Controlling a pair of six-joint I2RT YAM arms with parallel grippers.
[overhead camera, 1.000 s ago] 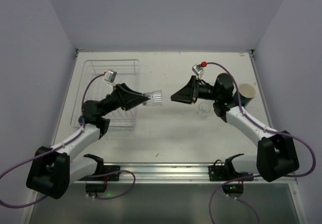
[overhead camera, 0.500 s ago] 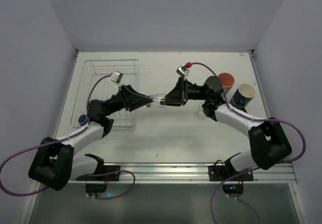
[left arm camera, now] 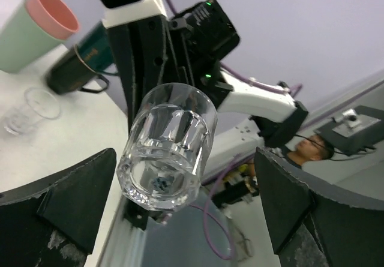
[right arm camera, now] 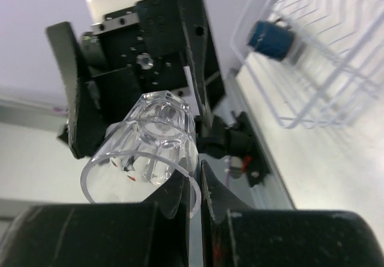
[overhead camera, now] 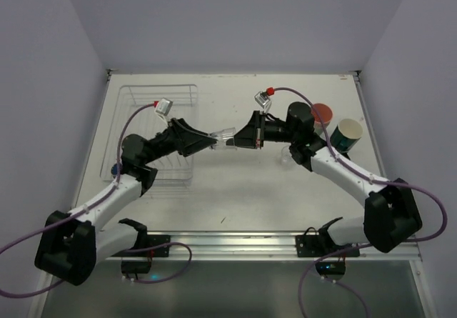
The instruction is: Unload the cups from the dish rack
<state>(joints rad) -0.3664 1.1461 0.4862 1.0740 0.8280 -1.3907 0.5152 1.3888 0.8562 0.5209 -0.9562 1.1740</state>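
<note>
A clear glass (overhead camera: 227, 136) hangs on its side above the table's middle, between both arms. My right gripper (overhead camera: 239, 141) is shut on its rim, one finger inside and one outside, as the right wrist view shows on the glass (right arm camera: 150, 147). My left gripper (overhead camera: 211, 143) is open; its fingers (left arm camera: 72, 201) stand wide on either side of the glass base (left arm camera: 168, 153) without touching it. The white wire dish rack (overhead camera: 161, 89) sits at the back left, partly under the left arm, and I see a blue cup in it.
At the back right stand a pale green cup with a salmon-pink top and a dark teal mug with a pale inside (overhead camera: 348, 133). A second clear glass (overhead camera: 288, 155) stands on the table under the right arm.
Both arms came together over the middle. The right gripper shut on the glass's rim, and the left gripper, shut on the glass before, has opened wide.
</note>
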